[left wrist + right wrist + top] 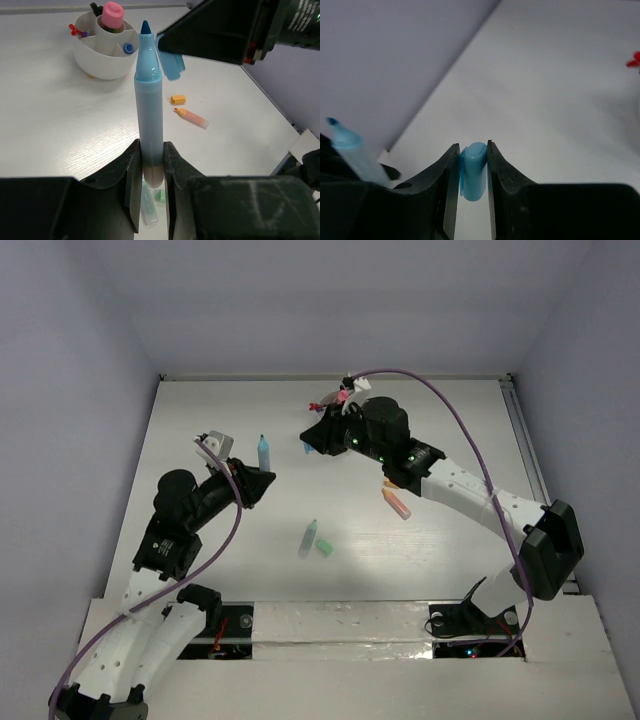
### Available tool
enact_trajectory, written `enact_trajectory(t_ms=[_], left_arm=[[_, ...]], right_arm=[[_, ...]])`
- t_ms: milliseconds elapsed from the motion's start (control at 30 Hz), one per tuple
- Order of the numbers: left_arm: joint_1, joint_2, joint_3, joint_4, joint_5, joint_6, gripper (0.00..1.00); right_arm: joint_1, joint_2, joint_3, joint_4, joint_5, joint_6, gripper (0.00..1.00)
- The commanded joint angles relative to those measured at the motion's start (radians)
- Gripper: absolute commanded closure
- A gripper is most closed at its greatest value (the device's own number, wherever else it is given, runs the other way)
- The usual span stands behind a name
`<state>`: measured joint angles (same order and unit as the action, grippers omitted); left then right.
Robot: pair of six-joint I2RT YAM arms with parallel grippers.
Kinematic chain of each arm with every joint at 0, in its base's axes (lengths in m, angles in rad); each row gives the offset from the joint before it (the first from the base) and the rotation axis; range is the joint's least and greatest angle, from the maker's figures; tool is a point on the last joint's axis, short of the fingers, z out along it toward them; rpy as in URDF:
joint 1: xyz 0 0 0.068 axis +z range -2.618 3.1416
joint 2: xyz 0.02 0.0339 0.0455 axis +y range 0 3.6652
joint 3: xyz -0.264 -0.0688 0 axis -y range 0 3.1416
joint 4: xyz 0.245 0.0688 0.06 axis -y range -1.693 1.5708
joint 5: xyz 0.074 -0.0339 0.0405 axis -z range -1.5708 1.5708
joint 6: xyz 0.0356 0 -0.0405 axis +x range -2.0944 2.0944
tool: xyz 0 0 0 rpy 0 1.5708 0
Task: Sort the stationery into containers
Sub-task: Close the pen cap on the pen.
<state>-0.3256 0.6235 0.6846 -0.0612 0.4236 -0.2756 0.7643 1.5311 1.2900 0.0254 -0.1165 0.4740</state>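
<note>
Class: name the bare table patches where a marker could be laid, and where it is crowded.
Bare: the far left corner between table edge and cup; far right, beyond the right arm; the near strip right of the green pieces. Crowded: centre, where the left hand with blue marker faces the right hand with cap, beside cup and orange marker.

The right gripper is pinching a light-blue cap between its dark jaws above the white table. At far left an uncapped light-blue marker (dark-blue tip) is leaning up-left.
</note>
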Motion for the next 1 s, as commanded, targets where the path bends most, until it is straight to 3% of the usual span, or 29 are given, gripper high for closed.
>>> enact_trajectory(t_ms=[0, 133, 300, 467, 667, 800, 967], left_arm=[[-0.003, 0.013, -0.002, 0.103, 0.086, -0.036, 1.0], [-0.003, 0.022, -0.013, 0.12, 0.121, -0.039, 1.0], [-0.003, 0.038, -0.02, 0.176, 0.23, -0.062, 1.0], [-0.003, 0.027, -0.059, 0.285, 0.346, -0.184, 1.0], [-0.003, 0.067, -0.144, 0.631, 0.525, -0.451, 1.0], [-0.003, 0.151, -0.21, 1.019, 0.598, -0.68, 1.0], [-0.003, 0.294, -0.191, 1.184, 0.675, -0.79, 1.0]], right_arm=[[-0.002, -0.015, -0.043, 0.266, -0.089, 0.11, 1.0], [-0.002, -0.029, -0.037, 0.332, -0.023, 0.176, 1.0], [-0.002, -0.019, -0.058, 0.545, -0.031, 0.248, 1.0], [-0.002, -0.02, -0.095, 0.734, -0.078, 0.302, 1.0], [-0.011, -0.07, -0.158, 0.843, -0.135, 0.305, 1.0], [-0.048, -0.106, -0.208, 0.89, -0.198, 0.328, 1.0], [-0.103, -0.074, -0.224, 1.06, -0.363, 0.471, 1.0]])
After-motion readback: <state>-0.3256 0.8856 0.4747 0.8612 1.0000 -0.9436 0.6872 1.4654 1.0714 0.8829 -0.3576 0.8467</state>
